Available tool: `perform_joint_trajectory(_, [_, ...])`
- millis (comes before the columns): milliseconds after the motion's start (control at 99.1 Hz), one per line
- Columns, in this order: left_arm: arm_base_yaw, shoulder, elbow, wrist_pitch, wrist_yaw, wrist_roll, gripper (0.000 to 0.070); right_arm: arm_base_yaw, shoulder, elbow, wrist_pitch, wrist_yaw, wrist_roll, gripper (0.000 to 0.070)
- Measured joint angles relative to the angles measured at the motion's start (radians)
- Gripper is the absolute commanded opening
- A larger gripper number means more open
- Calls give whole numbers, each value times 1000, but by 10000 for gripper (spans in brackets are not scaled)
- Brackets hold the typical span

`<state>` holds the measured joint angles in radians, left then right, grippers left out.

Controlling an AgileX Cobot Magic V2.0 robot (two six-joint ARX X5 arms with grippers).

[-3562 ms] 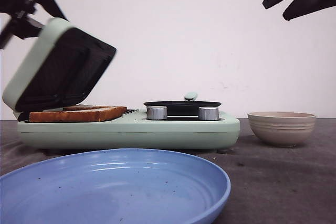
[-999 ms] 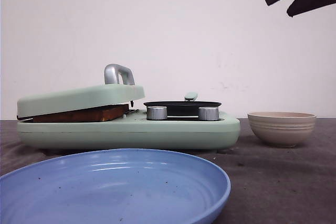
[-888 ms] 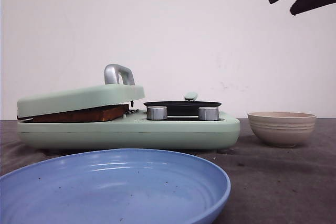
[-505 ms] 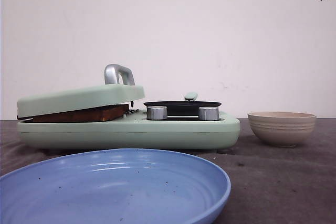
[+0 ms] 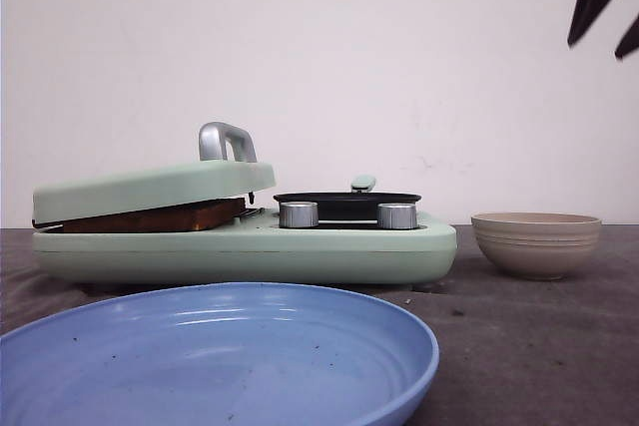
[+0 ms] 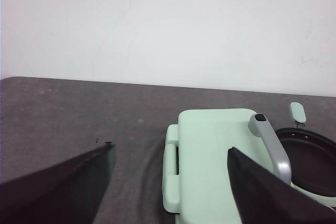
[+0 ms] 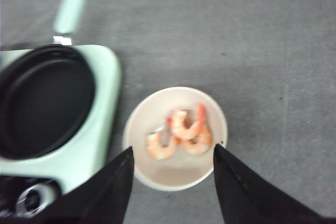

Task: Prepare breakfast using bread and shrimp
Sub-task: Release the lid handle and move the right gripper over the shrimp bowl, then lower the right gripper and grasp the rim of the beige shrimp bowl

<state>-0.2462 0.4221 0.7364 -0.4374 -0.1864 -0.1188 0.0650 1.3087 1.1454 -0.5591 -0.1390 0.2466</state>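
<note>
Right tool [image 7: 173, 182] spread above shrimp [image 7: 179, 134], bread [image 5: 155, 216] well apart

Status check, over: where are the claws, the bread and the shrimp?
Both claws open, empty: left claw, right claw above the bowl. Bread under lowered lid. Shrimp in bowl, unobstructed.

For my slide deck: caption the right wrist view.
Open right gripper hovers over a beige bowl of shrimp, beside the empty black pan.
</note>
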Motion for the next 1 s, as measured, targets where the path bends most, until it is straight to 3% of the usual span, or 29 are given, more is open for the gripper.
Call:
perform_joint_trajectory(394, [0, 0, 0, 0, 0, 0, 395, -55, 308, 53, -6, -21, -12, 291])
perform_joint_trajectory(999, [0, 0, 0, 0, 0, 0, 395, -72, 475, 55, 19, -123, -13, 290])
